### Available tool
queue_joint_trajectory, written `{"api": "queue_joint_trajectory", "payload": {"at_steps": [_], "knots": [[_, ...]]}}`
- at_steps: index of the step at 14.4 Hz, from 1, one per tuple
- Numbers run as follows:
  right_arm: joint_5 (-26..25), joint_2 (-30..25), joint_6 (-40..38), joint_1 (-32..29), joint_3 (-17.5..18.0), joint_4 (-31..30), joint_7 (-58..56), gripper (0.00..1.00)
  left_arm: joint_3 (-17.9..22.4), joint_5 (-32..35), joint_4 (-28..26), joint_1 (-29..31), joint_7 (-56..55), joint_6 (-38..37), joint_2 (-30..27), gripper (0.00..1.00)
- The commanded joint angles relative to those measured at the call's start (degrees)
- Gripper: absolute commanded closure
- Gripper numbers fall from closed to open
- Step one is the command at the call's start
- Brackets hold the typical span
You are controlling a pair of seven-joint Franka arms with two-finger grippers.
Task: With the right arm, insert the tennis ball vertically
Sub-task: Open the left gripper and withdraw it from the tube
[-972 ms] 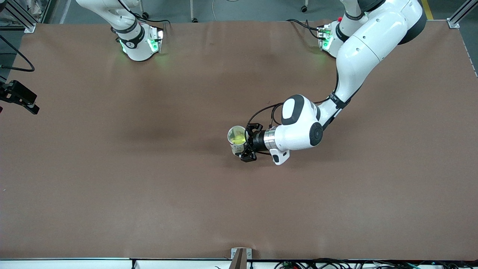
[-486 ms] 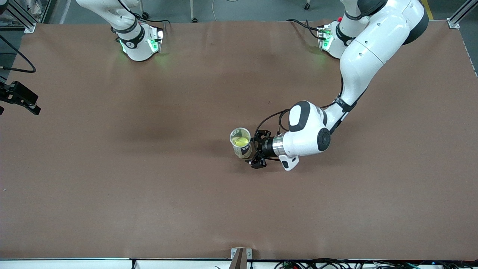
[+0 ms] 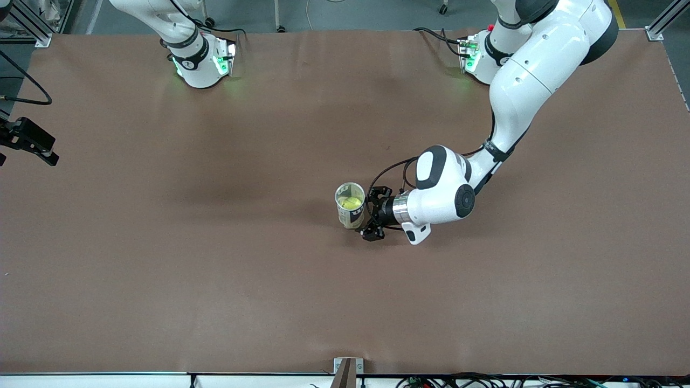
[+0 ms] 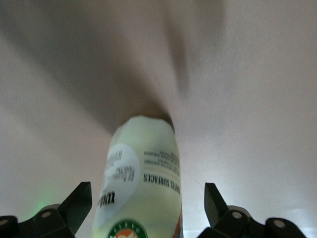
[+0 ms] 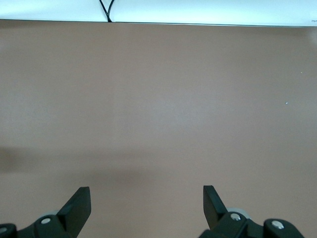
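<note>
A clear tennis-ball can [image 3: 350,206] is standing upright near the middle of the brown surface [image 3: 161,242], its mouth facing up, and a yellow-green tennis ball [image 3: 351,202] is sitting inside it, below the rim. The left pincer [image 3: 371,220] is hovering low just beside the can on the side toward the left arm's end, slanting down and pointing at the can's wall; in the left wrist view its black fingers [image 4: 75,201] are standing wide apart with the labelled can [image 4: 141,178] between them and a visible gap on each side, so it is gripping nothing. The right pincer [image 5: 143,208] is waiting near the edge of the surface at the right arm's end, likewise spread wide and empty, looking down on bare surface. The insertion appears done, judging by where the ball is lying. The can is probably light, thin-walled and slick (it would tip or dent easily), so a gentle squeeze around its mid-wall seems wisest; the ball, felt-covered and springy, would take a firm hold across its widest part without slipping.
</note>
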Motion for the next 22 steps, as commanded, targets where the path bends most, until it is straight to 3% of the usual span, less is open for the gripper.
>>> {"api": "queue_joint_trajectory", "payload": {"at_steps": [1, 5, 8, 12, 18, 22], "knots": [[-1.2, -0.1, -0.4, -0.3, 0.5, 0.1, -0.4, 0.00, 1.9, 3.9, -1.8, 1.0, 0.0, 0.0, -0.5, 0.00], [-1.1, -0.1, -0.5, -0.3, 0.6, 0.0, -0.3, 0.00, 5.4, 9.0, -2.0, 1.7, 0.3, -0.5, -1.4, 0.00], [-1.1, 0.0, -0.4, -0.3, 0.6, -0.3, -0.2, 0.00, 7.2, 17.6, -1.8, 5.3, 2.9, -3.4, -2.4, 0.00], [-1.1, 0.0, -0.4, -0.3, 0.6, -0.3, -0.2, 0.00, 7.1, 24.9, -1.6, 12.4, 19.4, -11.2, -5.9, 0.00], [-1.2, 0.0, -0.4, -0.3, 0.6, -0.4, -0.2, 0.00, 7.1, 36.9, -1.6, 19.0, 39.7, -14.9, -10.3, 0.00], [-1.1, 0.0, -0.5, -0.3, 0.6, -0.4, -0.2, 0.00, 5.6, 34.8, 0.8, 25.9, 61.7, -23.6, -16.0, 0.00]]}}
